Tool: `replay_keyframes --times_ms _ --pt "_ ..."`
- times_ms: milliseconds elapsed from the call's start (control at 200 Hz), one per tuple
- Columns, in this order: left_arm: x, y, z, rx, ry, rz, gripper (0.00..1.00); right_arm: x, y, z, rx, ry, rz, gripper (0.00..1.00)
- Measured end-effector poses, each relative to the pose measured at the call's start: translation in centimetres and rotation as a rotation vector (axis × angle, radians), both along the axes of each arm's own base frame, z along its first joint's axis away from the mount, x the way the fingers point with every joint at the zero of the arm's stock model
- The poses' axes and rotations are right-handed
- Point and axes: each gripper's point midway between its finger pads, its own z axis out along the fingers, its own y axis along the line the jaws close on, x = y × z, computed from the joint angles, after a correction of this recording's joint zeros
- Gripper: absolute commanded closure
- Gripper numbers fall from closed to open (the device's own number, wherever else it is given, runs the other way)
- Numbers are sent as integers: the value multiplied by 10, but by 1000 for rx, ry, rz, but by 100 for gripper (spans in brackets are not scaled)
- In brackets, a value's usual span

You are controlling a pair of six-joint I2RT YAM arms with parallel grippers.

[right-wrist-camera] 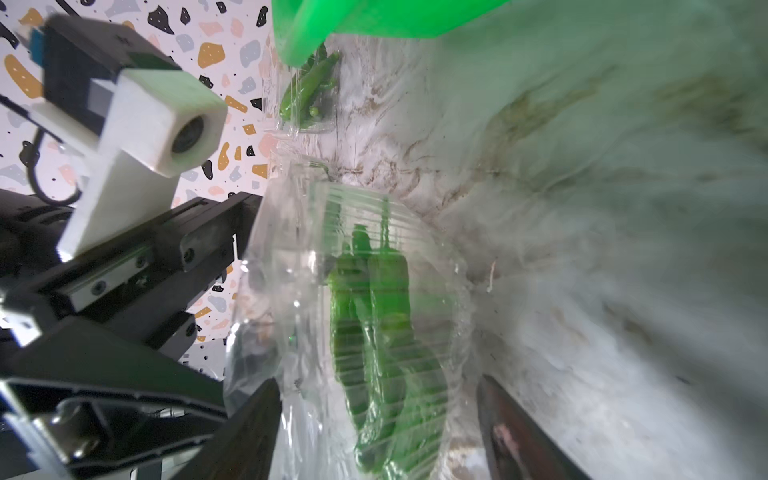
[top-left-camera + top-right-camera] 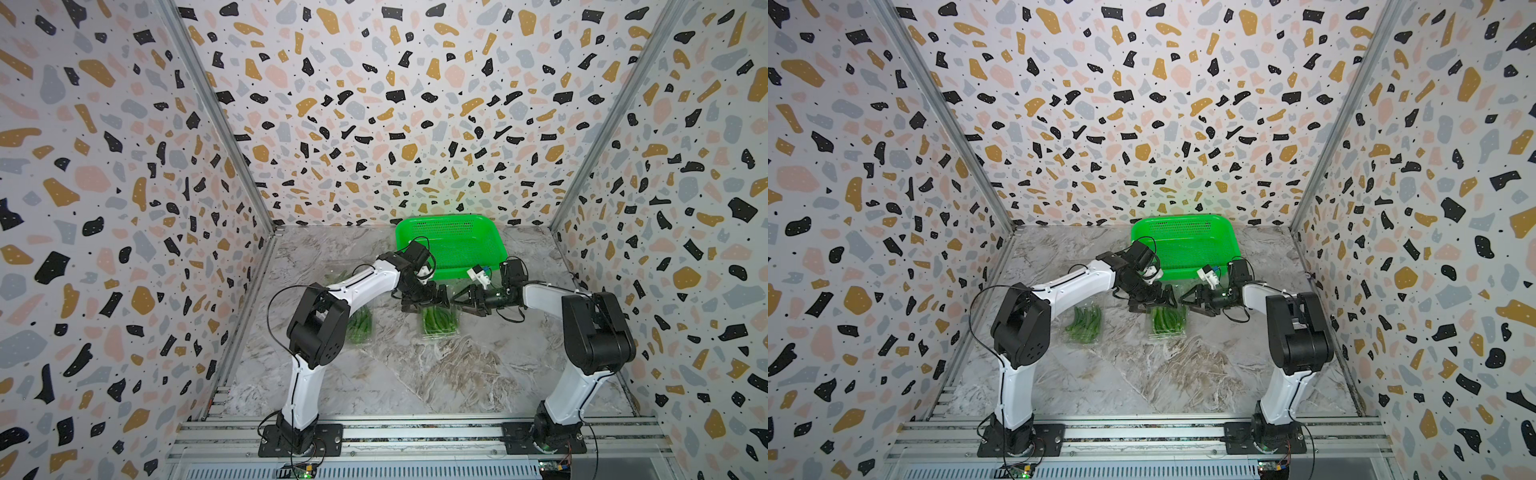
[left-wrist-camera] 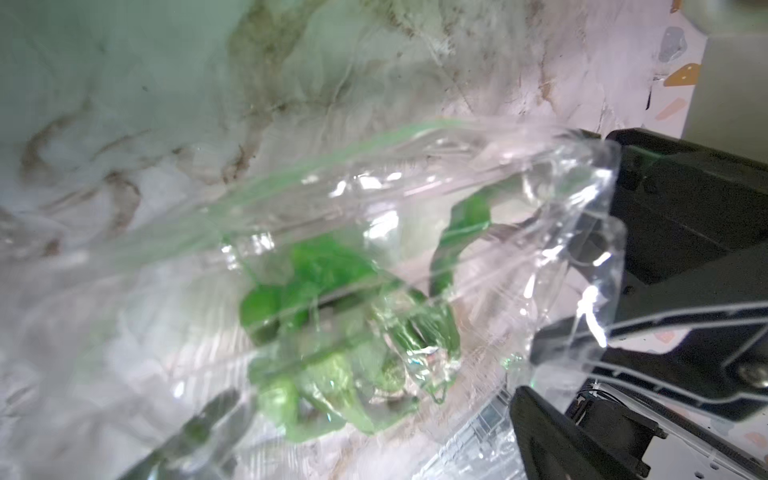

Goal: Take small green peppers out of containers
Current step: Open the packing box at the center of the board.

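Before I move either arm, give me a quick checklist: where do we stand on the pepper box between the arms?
1. Right end effector open, fingers either side of the clear plastic clamshell container: ok.
2. Left end effector gripping that container: cannot tell.
3. Slim green chili peppers out of it: not ok, inside.
4. Bright green perforated plastic basket standing just behind: ok.
5. Lid open: cannot tell.

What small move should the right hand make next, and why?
Probably close the right hand on the edge of the container. Its jaws stand open astride it; the peppers lie shut inside, and the left hand is at its opposite side.
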Motion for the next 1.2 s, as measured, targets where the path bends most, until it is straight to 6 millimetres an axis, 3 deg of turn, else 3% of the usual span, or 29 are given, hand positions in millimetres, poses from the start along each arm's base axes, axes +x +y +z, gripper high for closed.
replay_keyframes --times_ms 210,486,856,1056,1201 --pt "-6 -5 1 -3 -24 -41 0 -3 -23 -7 -33 41 -35 30" --pt "-8 -4 -1 6 -35 -69 0 -14 -33 -26 -101 79 -42 33" --pt "-5 -7 -4 10 -30 -75 0 -1 -55 -38 -189 60 -91 39" --pt "-5 -8 -10 14 -18 -77 0 -4 -51 -48 -222 73 -76 40" --pt "-2 -12 -10 2 -15 -77 0 -9 -35 -50 -236 62 -33 40"
